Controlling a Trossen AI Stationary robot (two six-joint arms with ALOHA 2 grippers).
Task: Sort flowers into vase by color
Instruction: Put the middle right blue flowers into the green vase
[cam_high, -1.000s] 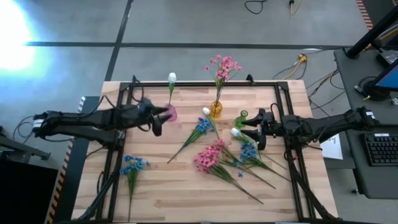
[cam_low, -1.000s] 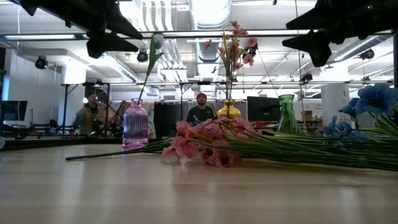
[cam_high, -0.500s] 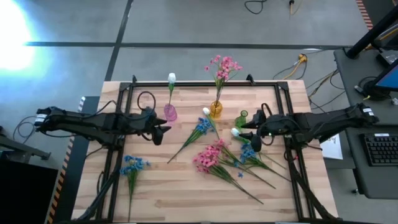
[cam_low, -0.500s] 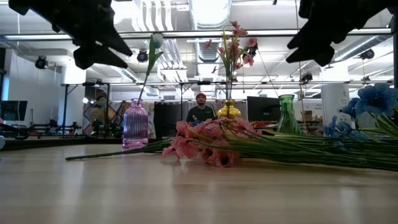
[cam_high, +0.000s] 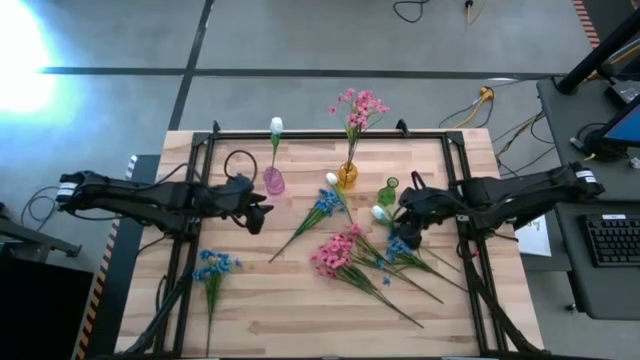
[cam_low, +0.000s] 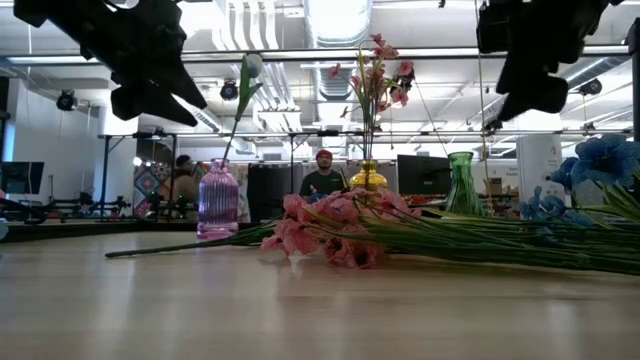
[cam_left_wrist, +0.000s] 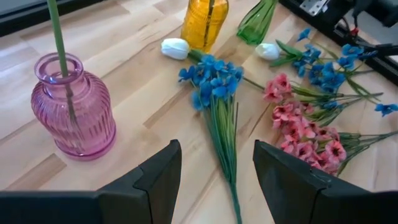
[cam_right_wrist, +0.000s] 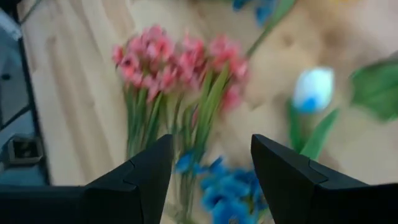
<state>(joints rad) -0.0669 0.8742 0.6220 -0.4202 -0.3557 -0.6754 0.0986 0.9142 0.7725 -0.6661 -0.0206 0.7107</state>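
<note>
Both grippers hang open above the table and touch nothing. My left gripper (cam_high: 258, 212) (cam_left_wrist: 216, 149) is just near of the pink vase (cam_high: 273, 181) (cam_left_wrist: 74, 106), which holds one white bud (cam_high: 276, 126). My right gripper (cam_high: 403, 222) (cam_right_wrist: 211, 143) hovers over loose flowers: a white bud (cam_high: 379, 212) (cam_right_wrist: 314, 87), blue blossoms (cam_high: 400, 243) and pink blossoms (cam_high: 335, 255) (cam_right_wrist: 180, 62), all lying flat. The amber vase (cam_high: 347, 175) holds pink flowers (cam_high: 358, 105). The green vase (cam_high: 388, 190) stands beside it. A blue flower (cam_high: 325, 203) (cam_left_wrist: 211, 78) lies mid-table.
Another blue flower (cam_high: 213, 265) lies near the table's near left corner. A second white bud (cam_high: 331, 179) rests by the amber vase. A black frame (cam_high: 300, 135) runs along the table's edges. People show in the room beyond the far edge (cam_low: 323, 175).
My left gripper has drawn away from the pink vase toward the near edge and come lower. My right gripper has moved a little toward the near edge and lower, over the loose flowers, and tipped its fingers downward. No flower or vase has moved.
</note>
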